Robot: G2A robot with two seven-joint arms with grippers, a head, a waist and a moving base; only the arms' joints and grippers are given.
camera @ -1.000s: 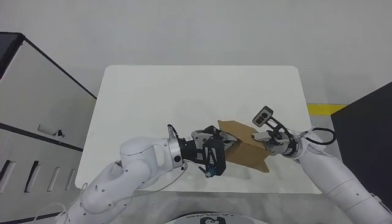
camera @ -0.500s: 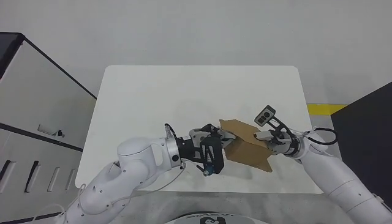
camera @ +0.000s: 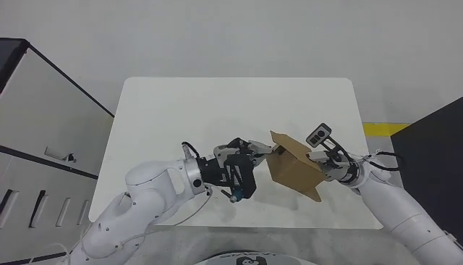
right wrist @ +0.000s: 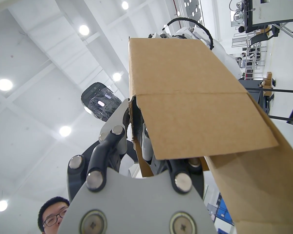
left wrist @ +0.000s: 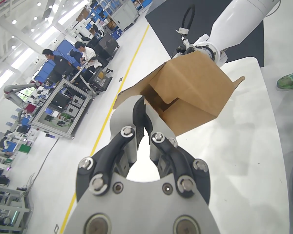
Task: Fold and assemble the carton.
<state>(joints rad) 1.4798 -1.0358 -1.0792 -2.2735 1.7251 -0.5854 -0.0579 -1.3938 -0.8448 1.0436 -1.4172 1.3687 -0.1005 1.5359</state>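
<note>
A brown carton (camera: 293, 167) is held tilted above the near right part of the white table (camera: 217, 106), its flaps unfolded. My right gripper (camera: 315, 165) is shut on the carton's right-hand wall; in the right wrist view the cardboard (right wrist: 185, 98) stands pinched between the fingers of that gripper (right wrist: 136, 132). My left gripper (camera: 266, 151) is shut at the carton's left end. In the left wrist view its tips (left wrist: 142, 113) sit at the edge of a flap by the open end of the carton (left wrist: 193, 86), with nothing seen between them.
A grey cabinet with black edges (camera: 14, 55) stands off the table's left side and a dark platform (camera: 434, 142) off its right. The table's front edge (camera: 289, 226) lies just below both arms. The far half of the table is bare.
The right gripper has raised and tilted the carton, shifting it slightly right. The left gripper has drawn back to the left, from against the carton's side to its left corner.
</note>
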